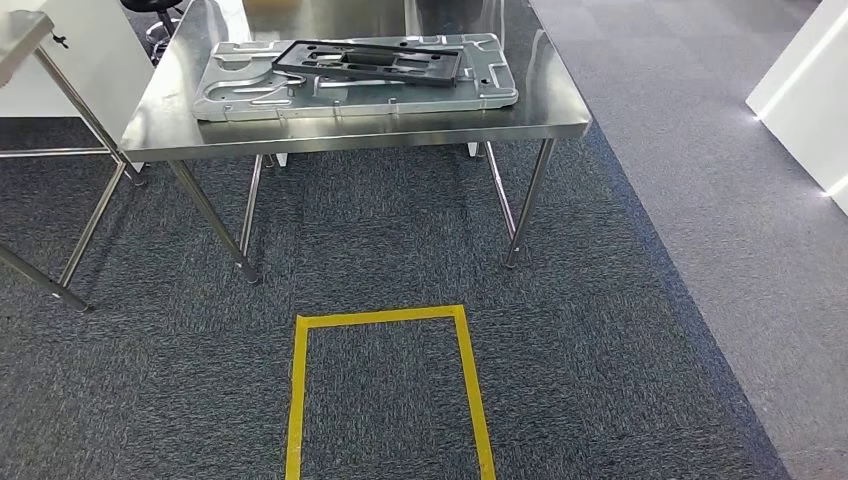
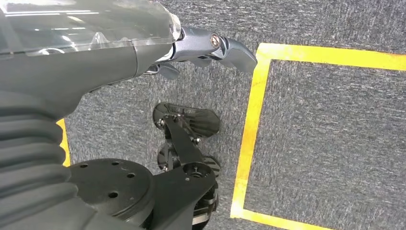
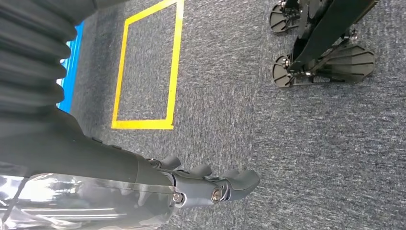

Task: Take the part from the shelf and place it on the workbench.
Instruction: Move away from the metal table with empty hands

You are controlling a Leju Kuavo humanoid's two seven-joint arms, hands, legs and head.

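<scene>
Both my arms hang at my sides, so the wrist cameras look down at the carpet. My left hand [image 2: 210, 50] holds nothing; its fingers [image 2: 237, 51] lie loosely together, slightly curled, over grey carpet beside a yellow taped rectangle [image 2: 253, 120]. My right hand [image 3: 210, 184] is just as idle, fingers [image 3: 242, 181] relaxed and empty, with a yellow outline [image 3: 170, 72] and a blue strip [image 3: 72, 67] on the floor beyond it.

Ahead of me stands the steel workbench, and on its tabletop [image 1: 400, 120] lies a large silver stamped panel [image 1: 250, 95], flat and close to the near edge. A black frame part [image 1: 370, 62] rests on top of it, lying flat and set slightly askew. Which of these is the part meant by the task I cannot be sure (the black frame seems the likelier candidate, sitting on top as if set down last). Lying flat and fully supported, both look stable where they are.

The yellow box on the carpet [image 1: 385, 385] in front of the tabletop reads to me as a standing mark, placed so that my reach would cover the near edge. I judge the placing is done, or a new fetch is due; no shelf is in sight. A second steel table [image 1: 25, 40] stands to the left.
</scene>
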